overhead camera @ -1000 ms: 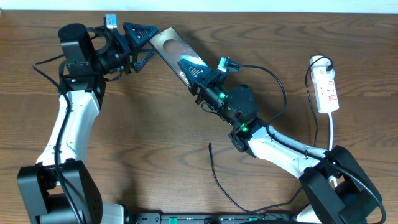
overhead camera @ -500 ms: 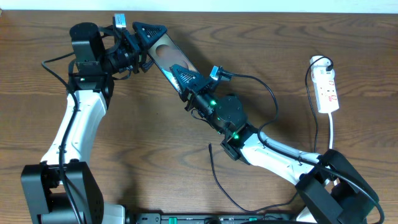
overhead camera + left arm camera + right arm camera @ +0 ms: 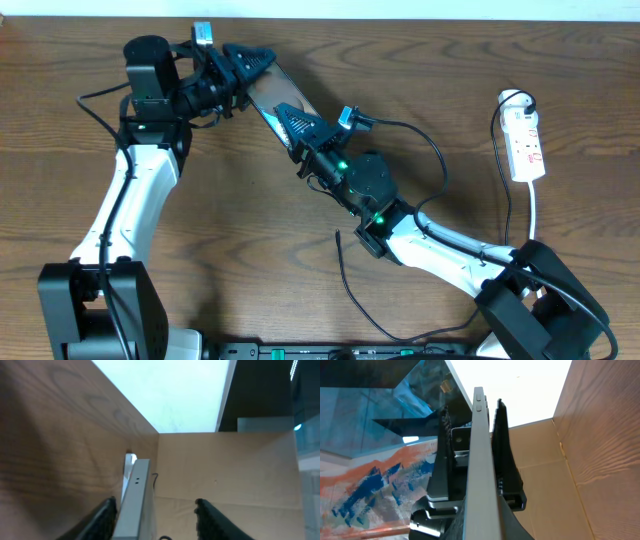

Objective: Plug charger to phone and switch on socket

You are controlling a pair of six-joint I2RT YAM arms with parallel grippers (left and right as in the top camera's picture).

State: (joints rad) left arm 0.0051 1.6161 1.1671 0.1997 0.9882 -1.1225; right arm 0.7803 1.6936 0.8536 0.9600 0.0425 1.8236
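Overhead, the right hand (image 3: 290,115) clamps the phone (image 3: 263,93); the left hand (image 3: 260,58) straddles its far end, fingers apart.

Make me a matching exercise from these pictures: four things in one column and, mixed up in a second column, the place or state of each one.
Things
1. phone
2. power strip
3. black cable
4. right hand

Places or states
A. thin, lies loose on the table
B. closed on the phone's edge
C. white, at the table's right side
D. one end gripped, the other end between the fingers of the left hand

Pairs: 1-D, 2-C, 3-A, 4-B
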